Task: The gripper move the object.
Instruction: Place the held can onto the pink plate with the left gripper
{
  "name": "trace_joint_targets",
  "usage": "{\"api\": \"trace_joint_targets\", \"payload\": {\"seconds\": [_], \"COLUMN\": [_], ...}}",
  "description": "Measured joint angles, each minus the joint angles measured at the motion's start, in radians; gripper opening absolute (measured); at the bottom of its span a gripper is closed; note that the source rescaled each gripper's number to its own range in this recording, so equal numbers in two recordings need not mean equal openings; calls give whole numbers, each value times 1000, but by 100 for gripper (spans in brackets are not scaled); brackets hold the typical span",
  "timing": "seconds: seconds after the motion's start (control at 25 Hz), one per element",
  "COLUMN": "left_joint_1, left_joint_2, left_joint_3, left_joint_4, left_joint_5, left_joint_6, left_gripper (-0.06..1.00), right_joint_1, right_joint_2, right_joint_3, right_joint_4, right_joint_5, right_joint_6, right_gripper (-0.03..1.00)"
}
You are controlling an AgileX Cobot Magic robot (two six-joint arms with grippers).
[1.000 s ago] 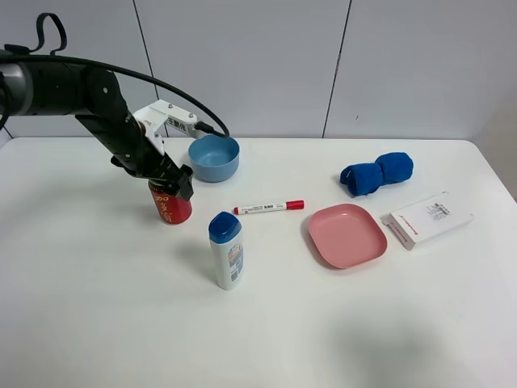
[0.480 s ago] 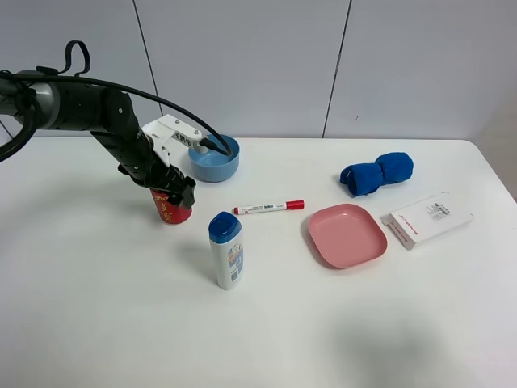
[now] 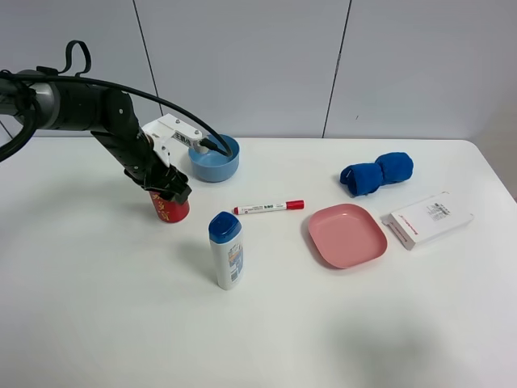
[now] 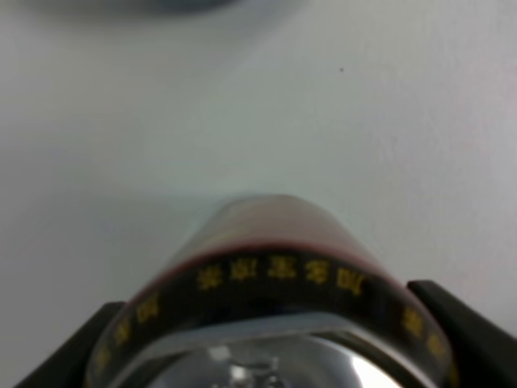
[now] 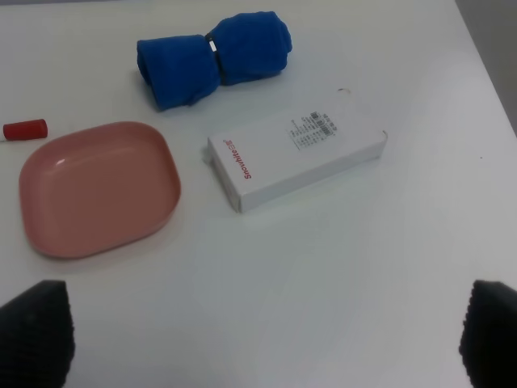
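Note:
The small red can (image 3: 171,211) with gold lettering stands upright on the white table (image 3: 105,307), left of the middle. My left gripper (image 3: 168,191) reaches down over the can's top, its black jaws shut on the rim. In the left wrist view the can (image 4: 275,275) fills the gap between the two fingertips (image 4: 468,323), silver top towards the camera. My right gripper (image 5: 262,335) is open and empty, its two fingertips (image 5: 32,331) wide apart above bare table. It is out of the exterior high view.
A white blue-capped bottle (image 3: 227,250) stands just in front and right of the can. A blue bowl (image 3: 215,158) sits behind it. A red-capped marker (image 3: 269,207), pink plate (image 3: 347,234), blue rolled towel (image 3: 376,174) and white box (image 3: 426,219) lie to the right.
The left arm has folded lower and its wrist block has shifted right towards the bowl. The can is now held in the jaws, at about the same spot. Nothing else moved.

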State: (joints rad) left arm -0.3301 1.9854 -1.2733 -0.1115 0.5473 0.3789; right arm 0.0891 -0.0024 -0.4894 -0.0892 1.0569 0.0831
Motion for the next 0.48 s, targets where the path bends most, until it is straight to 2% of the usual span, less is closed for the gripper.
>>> {"api": "trace_joint_targets", "payload": {"seconds": [0.12, 0.24, 0.48], "left_joint_1": [-16, -56, -184], "left_joint_2": [-52, -128, -180], "left_joint_3": [-3, -54, -279], "left_joint_4": [5, 5, 3], "left_joint_5": [60, 193, 436], "left_joint_6": [0, -1, -34], "left_gripper": [3, 3, 3], "right_joint_1": [0, 0, 0], "right_joint_2": [0, 0, 0], "right_joint_3": [0, 0, 0], "right_joint_4": [0, 0, 0], "right_joint_5": [0, 0, 0], "right_joint_6": [0, 0, 0], "right_gripper": [100, 100, 100]}}
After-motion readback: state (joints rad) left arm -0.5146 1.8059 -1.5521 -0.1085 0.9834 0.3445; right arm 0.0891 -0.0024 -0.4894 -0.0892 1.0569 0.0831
